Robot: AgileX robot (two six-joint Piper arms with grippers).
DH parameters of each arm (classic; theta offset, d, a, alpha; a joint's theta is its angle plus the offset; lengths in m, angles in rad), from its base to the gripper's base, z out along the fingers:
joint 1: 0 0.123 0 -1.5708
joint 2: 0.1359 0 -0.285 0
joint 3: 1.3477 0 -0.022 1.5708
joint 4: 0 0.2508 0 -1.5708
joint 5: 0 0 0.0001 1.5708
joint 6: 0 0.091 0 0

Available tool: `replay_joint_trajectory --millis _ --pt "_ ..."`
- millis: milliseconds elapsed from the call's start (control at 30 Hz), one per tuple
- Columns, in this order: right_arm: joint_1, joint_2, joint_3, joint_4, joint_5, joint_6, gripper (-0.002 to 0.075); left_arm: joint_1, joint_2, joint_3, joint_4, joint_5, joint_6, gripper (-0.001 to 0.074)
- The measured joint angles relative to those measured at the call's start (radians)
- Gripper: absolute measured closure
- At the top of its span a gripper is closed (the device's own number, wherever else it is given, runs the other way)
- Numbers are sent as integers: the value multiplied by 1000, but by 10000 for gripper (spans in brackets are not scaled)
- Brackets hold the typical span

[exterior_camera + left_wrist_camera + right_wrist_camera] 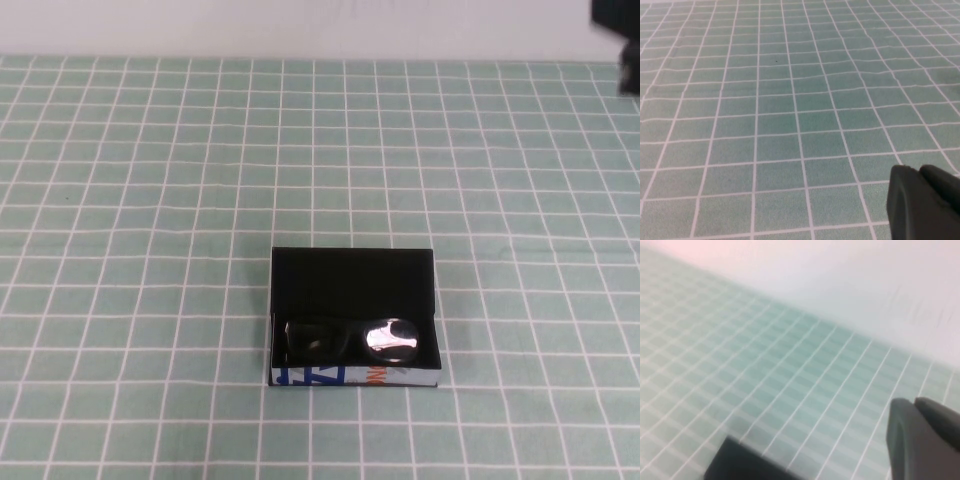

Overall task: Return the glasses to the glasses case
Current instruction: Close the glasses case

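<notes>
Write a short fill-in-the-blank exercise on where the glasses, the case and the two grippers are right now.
1. The glasses lie ____ the glasses case.
2. The case's flip lid stands ____.
3. The right gripper is ____, holding nothing, raised at the table's far right corner.
4. The left gripper hangs over bare ____ cloth, away from the case.

Missing words: inside; open; shut; green checked

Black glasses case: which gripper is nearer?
Probably right: the right gripper hangs far back-right of the black rectangular glasses case; the left gripper is outside the high view.
</notes>
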Motion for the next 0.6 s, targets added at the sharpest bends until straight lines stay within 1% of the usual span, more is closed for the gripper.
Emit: replay_joint_trajectory --millis 167,267,367,533,600 --pt "0 4 83 31 -13 0 737 0 0 0 -3 -7 -2 737" --pt "0 5 107 24 -51 0 737 0 0 2 -74 -88 -52 737" --pt "0 7 108 5 -94 0 737 0 0 4 -155 -289 -139 737" --pt "0 16 108 -9 -126 0 737 0 0 4 -199 -774 -169 737" --pt "0 24 108 -18 -126 0 737 0 0 4 -201 -942 -169 737"
